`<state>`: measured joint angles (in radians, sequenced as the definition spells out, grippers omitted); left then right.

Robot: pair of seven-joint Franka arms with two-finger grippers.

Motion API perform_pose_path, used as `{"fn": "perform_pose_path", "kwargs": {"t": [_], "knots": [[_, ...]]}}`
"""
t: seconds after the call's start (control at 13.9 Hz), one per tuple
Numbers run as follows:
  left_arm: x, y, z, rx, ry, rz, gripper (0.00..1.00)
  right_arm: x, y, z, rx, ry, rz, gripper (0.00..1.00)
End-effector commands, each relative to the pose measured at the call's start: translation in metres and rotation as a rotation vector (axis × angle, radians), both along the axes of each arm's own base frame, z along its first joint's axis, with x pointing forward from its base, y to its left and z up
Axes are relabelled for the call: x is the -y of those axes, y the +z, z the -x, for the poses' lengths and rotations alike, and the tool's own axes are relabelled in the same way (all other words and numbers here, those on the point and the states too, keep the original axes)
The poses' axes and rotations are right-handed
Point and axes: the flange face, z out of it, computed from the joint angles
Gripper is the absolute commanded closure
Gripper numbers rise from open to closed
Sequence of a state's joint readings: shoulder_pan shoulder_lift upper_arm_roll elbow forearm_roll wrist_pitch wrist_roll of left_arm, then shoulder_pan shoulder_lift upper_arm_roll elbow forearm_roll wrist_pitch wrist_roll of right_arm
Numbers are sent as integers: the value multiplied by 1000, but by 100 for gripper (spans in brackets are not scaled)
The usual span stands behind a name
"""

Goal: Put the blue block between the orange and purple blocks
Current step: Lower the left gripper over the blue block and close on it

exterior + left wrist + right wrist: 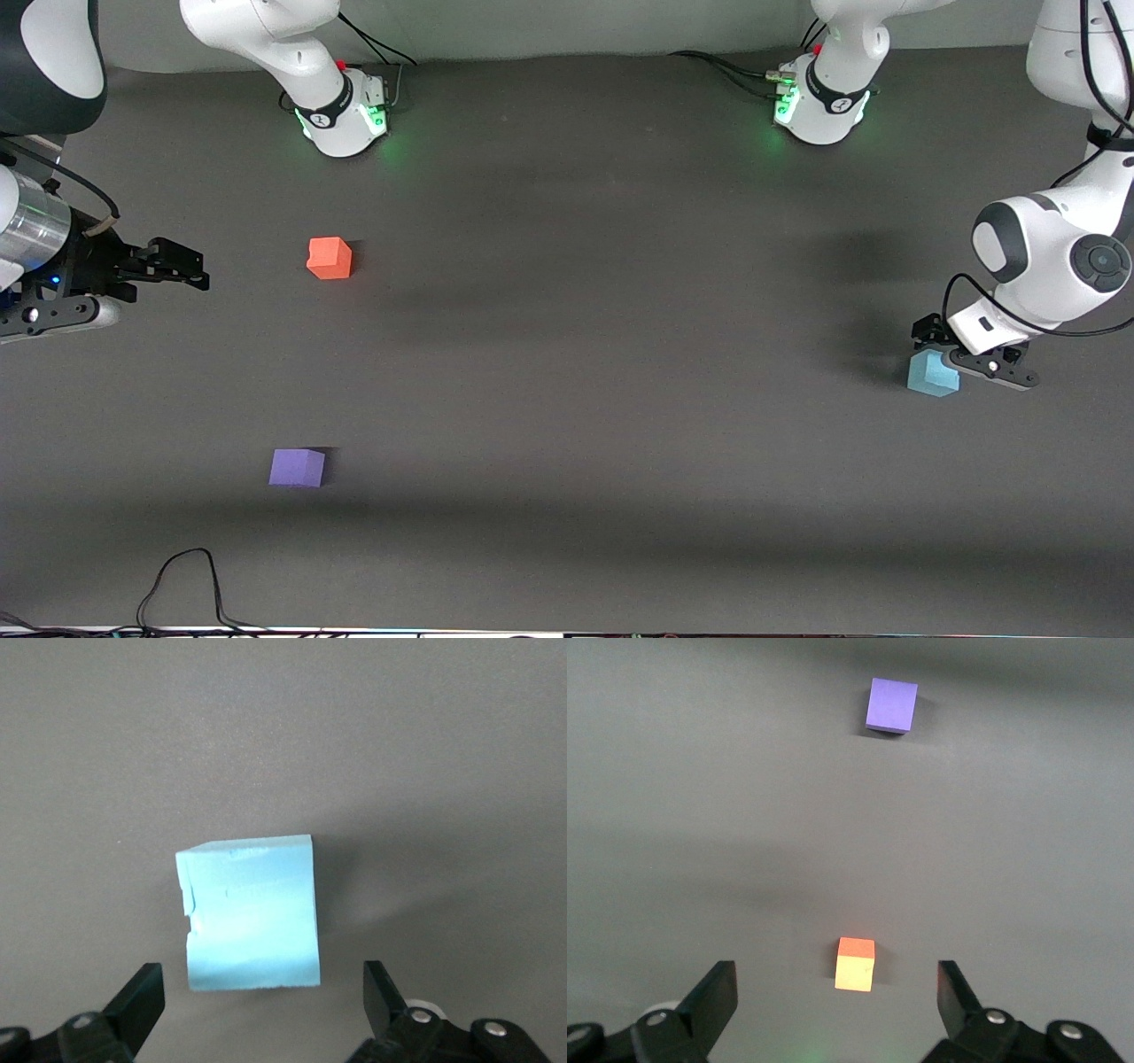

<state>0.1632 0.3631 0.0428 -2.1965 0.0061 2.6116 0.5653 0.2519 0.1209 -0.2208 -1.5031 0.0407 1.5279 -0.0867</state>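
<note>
Approach to the blue block.
The left gripper, jaws apart, is best centred and lowered squarely before closing; the right gripper waits open.

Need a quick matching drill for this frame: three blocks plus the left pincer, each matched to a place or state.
1. orange block
2. purple block
3. blue block
4. left pincer

a. open
b. nearest the front camera
c. at the left arm's end of the table
d. closest to the right arm's base

Pairs: 1-d, 2-b, 3-c, 4-a
</note>
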Motion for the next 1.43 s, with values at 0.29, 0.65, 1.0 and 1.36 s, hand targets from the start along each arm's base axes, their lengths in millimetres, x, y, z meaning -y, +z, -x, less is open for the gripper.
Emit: {"fn": "perform_pose_path", "kwargs": {"t": [0.29, 0.65, 1.0, 1.36], "knots": [[1, -17, -4, 19, -6, 2, 0, 6, 2, 2, -17, 7, 8, 0], [-1, -12, -18, 44, 1, -2, 0, 29, 5, 2, -12, 3, 0, 0], [2, -16, -21, 49, 3, 2, 0, 49, 6, 4, -12, 7, -5, 0], [8, -21, -28, 54, 22, 24, 0, 47, 3, 3, -27, 12, -5, 0]]}}
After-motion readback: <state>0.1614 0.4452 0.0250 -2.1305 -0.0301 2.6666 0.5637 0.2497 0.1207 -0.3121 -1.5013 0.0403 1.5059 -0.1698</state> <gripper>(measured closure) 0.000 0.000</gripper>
